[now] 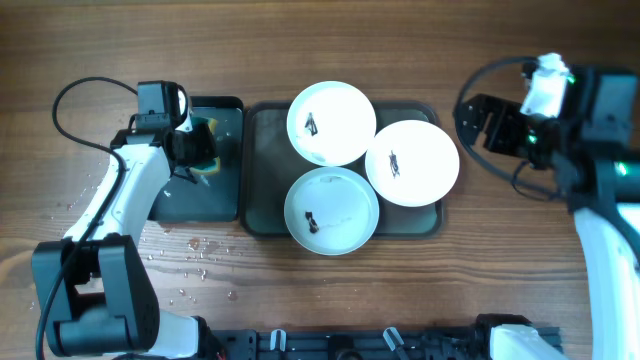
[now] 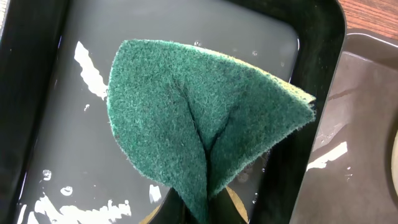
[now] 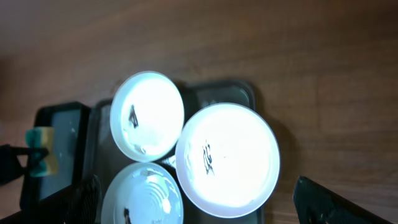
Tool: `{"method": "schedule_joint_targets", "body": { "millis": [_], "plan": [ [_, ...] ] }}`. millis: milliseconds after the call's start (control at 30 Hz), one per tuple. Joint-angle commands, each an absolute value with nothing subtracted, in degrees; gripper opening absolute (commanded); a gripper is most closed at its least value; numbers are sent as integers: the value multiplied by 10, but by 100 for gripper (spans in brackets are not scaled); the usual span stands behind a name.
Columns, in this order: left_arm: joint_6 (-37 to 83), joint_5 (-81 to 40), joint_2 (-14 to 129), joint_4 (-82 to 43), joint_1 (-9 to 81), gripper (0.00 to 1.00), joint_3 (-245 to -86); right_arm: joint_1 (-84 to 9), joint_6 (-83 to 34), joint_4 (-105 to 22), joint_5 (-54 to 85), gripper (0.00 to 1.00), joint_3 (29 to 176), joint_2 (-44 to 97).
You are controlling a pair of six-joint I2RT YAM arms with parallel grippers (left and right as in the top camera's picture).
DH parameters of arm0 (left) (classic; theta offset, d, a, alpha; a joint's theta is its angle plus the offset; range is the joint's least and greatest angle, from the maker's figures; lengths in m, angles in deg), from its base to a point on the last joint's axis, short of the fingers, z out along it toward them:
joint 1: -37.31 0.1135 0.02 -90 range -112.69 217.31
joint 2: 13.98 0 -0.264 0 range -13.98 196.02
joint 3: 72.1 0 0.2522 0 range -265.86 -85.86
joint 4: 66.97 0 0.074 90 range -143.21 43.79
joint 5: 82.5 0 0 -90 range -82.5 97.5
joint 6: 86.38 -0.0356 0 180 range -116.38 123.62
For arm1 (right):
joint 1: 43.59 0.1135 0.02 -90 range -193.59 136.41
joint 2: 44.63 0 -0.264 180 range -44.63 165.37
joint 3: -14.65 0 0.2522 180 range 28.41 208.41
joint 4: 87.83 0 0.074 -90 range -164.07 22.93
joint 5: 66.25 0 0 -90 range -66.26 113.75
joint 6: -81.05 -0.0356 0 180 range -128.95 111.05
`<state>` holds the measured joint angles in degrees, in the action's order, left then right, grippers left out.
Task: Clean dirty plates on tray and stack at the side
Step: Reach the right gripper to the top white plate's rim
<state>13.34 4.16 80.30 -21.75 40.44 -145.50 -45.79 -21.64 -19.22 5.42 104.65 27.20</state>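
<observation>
Three white plates lie on the brown-grey tray [image 1: 262, 170]: one at the back [image 1: 331, 122], one at the right [image 1: 412, 162], one at the front [image 1: 332, 211]. Each has a small dark smudge near its centre. My left gripper [image 1: 200, 152] is over the small black tray [image 1: 222, 195], shut on a folded green and yellow sponge [image 2: 205, 118], which hangs above wet patches. My right gripper [image 1: 478, 122] is open and high at the tray's right, with nothing between its fingers [image 3: 323, 199]. In its view the right plate [image 3: 227, 158] lies below and the other two [image 3: 147, 116] [image 3: 142, 193] to the left.
Water drops [image 1: 195, 250] are scattered on the wooden table in front of the black tray. The black tray's rim [image 2: 317, 74] stands right against the big tray [image 2: 367, 112]. Cables loop at the far left [image 1: 70, 110] and by the right arm [image 1: 500, 70].
</observation>
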Motion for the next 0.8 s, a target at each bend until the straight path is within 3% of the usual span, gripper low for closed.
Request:
{"method": "schedule_joint_targets", "body": {
  "millis": [0, 133, 267, 300, 433, 700, 767],
  "plan": [
    [133, 34, 793, -219, 408, 4, -1459, -450, -194, -206, -30, 94, 1057, 331],
    [133, 34, 793, -220, 408, 4, -1459, -410, -162, -209, -25, 82, 1057, 384],
    [133, 34, 793, -220, 408, 4, -1459, -343, -174, -244, 67, 63, 1057, 441],
    [133, 34, 793, -220, 408, 4, -1459, -330, -183, -257, 93, 63, 1057, 451],
    [133, 34, 793, -220, 408, 4, -1459, -294, -186, -309, 145, 39, 1057, 482],
    [133, 34, 794, -220, 408, 4, -1459, -287, -185, -360, 144, 25, 1056, 533],
    [133, 34, 794, -221, 408, 4, -1459, -286, -183, -375, 144, 25, 1056, 549]
  ]
}}
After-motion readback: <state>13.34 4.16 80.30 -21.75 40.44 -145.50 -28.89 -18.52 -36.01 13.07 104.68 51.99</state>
